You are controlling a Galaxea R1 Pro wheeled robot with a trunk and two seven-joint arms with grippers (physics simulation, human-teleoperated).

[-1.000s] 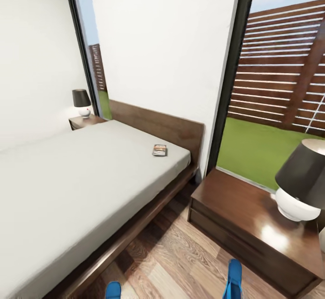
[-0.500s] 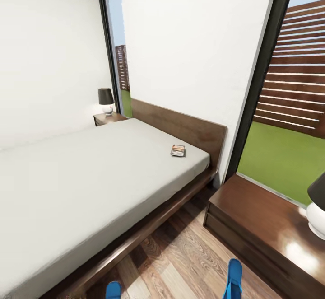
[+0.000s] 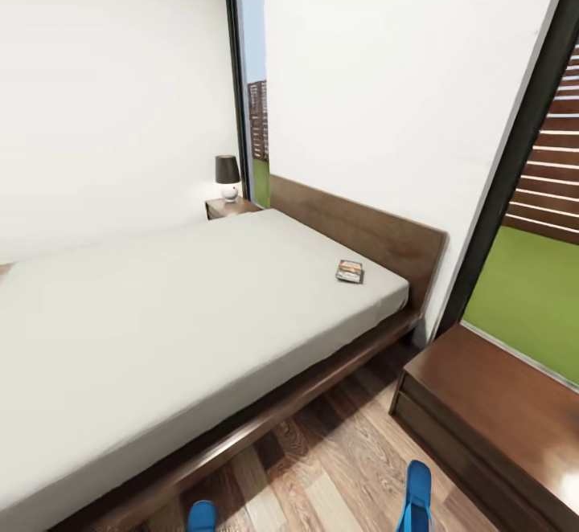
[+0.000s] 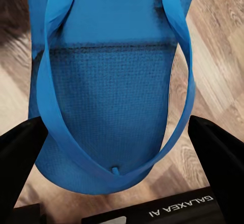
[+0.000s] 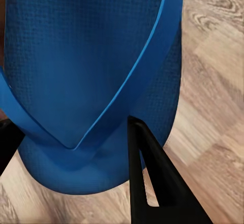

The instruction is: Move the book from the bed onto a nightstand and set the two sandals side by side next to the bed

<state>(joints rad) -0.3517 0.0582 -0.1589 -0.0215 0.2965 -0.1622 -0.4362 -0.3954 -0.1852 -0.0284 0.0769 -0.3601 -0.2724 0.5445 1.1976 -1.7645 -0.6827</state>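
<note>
The left end effector is clamped on a bright blue rubber flip-flop sandal: its two black fingers sit either side of the toe end, where the thin blue straps meet at the toe post, so the sole hangs down over the grey-brown wood-plank floor. The right end effector grips the second blue flip-flop the same way, one black finger lying across the toe edge. In the head view both sandals poke up at the lower edge, the left one and the right one well apart, carried off the floor, likely so they can be set down together beside the wide low bed.

The small dark paperback book lies flat on the pale mattress near the dark wooden headboard, untouched. The near dark brown nightstand stands just beside the bed; a far nightstand bears a black-shaded lamp.
</note>
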